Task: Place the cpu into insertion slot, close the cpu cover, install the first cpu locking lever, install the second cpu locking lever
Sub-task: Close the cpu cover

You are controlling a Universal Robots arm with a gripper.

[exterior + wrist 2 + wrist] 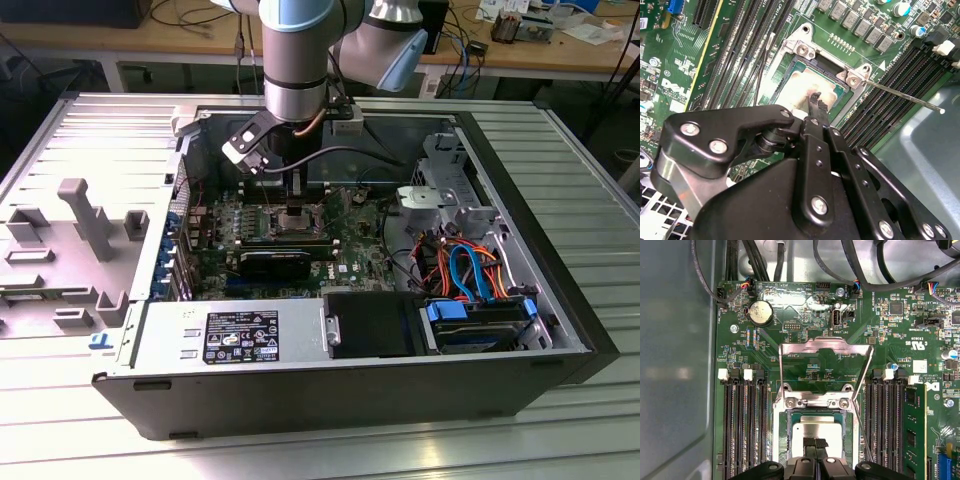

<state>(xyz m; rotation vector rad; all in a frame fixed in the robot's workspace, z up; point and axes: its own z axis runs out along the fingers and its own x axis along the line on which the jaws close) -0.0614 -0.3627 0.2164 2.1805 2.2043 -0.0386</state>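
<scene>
The cpu (pixel 815 430) lies flat in the insertion slot (pixel 815 402), its silver-grey top (pixel 799 90) framed by the socket's metal rim (pixel 796 47). My gripper (pixel 815 442) hangs directly over the chip with its black fingertips pressed together and nothing between them; its tip (pixel 816 98) sits just above the chip's middle. The cpu cover (pixel 827 346) stands swung open beside the socket. Two thin locking levers stick out unlatched, one on each side of the socket. In the exterior view the gripper (pixel 296 188) reaches down into the open computer case above the socket (pixel 298 216).
Black memory slots (pixel 742 425) flank the socket on both sides, with one green module (pixel 914 435) fitted. The case (pixel 560 300) also holds a power supply (pixel 230 335), a drive bay with blue and orange cables (pixel 470 270), and loose black cables (pixel 840 270). A grey fixture (pixel 85 215) lies at the exterior view's left.
</scene>
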